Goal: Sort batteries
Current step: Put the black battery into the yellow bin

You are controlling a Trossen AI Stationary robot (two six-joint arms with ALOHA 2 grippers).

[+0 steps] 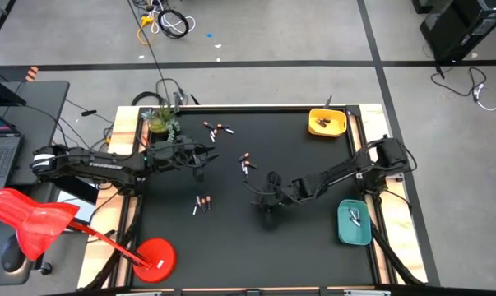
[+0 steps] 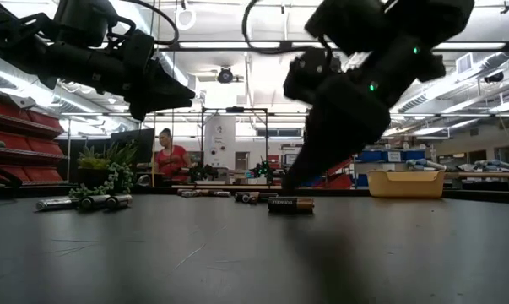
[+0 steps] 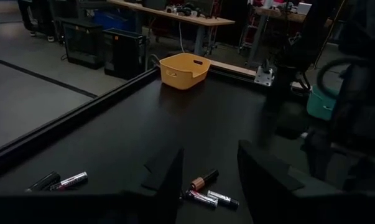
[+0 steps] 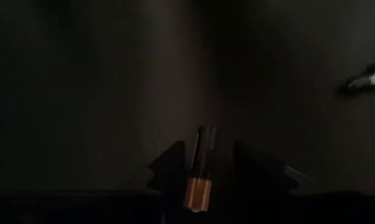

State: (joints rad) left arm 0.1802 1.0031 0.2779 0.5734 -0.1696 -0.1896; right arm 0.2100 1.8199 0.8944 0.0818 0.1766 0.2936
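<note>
Small batteries lie in loose groups on the black table: one group at the far middle [image 1: 217, 129], one at the centre [image 1: 246, 163], one nearer [image 1: 201, 203]. My right gripper [image 4: 209, 171] slants down over a black battery with a copper end [image 4: 199, 177]. That battery lies on the table [image 2: 290, 203], and the open fingers stand on either side of it. My left gripper [image 3: 209, 177] hangs open above the table at the left [image 1: 205, 156]. Beyond its fingers lie a copper-ended battery [image 3: 204, 180] and two silvery ones [image 3: 209, 198].
A yellow tray [image 1: 326, 123] stands at the far right corner and a teal tray [image 1: 354, 222] at the right edge, nearer. A small plant [image 1: 160, 122] sits at the far left corner. Two more batteries [image 3: 56, 182] lie off to the side of my left gripper.
</note>
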